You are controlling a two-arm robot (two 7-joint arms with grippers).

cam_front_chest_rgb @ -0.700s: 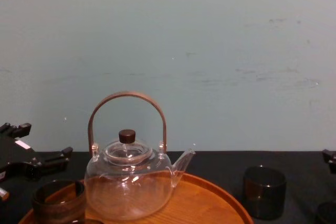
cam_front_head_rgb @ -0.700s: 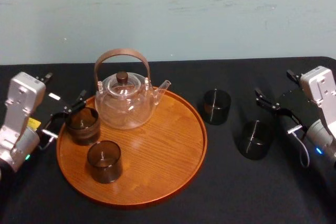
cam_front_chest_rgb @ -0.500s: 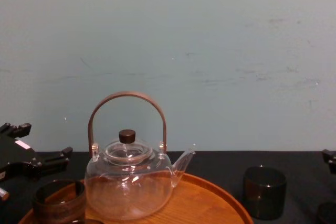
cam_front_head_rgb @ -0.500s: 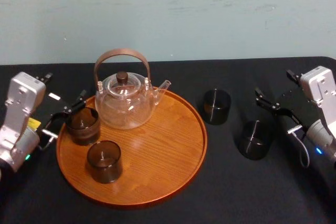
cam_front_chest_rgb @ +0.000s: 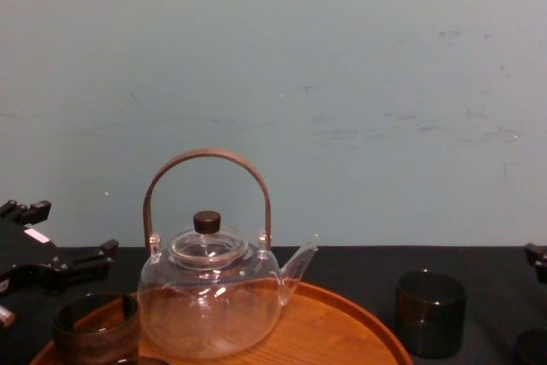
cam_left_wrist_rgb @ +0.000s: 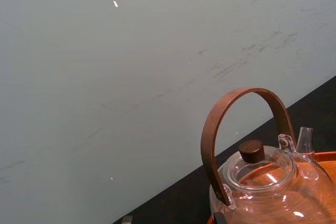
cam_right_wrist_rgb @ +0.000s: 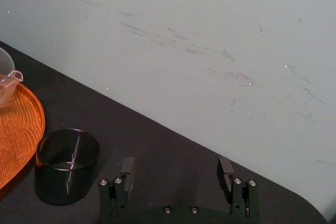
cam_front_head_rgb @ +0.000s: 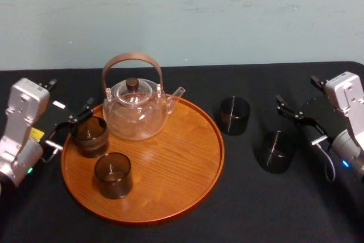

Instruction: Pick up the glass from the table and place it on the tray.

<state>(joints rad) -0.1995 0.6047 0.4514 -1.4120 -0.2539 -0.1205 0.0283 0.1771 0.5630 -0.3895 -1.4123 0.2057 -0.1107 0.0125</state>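
Roughly halfway, I'd judge: two dark glasses stand on the tray [cam_front_head_rgb: 187,180] and two on the table [cam_front_head_rgb: 256,209]. On the tray, the far-left glass [cam_front_head_rgb: 89,135] sits beside the clear glass teapot [cam_front_head_rgb: 135,109], with the near-left glass [cam_front_head_rgb: 113,174] in front of it. The left gripper [cam_front_head_rgb: 69,126] is at the tray's left edge, jaws wide, held empty above the table to the left of the far-left glass (so that one looks delivered). Left to do are the middle glass [cam_front_head_rgb: 234,115], just right of the tray's rim, and the right-hand glass [cam_front_head_rgb: 274,151], nearer and farther right. The right gripper [cam_front_head_rgb: 300,122] hangs just right of the right-hand glass, holding nothing.

The head view lays out all four glasses at once. The right wrist view adds what the head view leaves vague — that gripper's jaws spread wide, with the middle glass and the tray's rim ahead. The chest view gives side-on heights — the teapot's handle stands well above the glasses. The left wrist view takes in the teapot's lid and handle.
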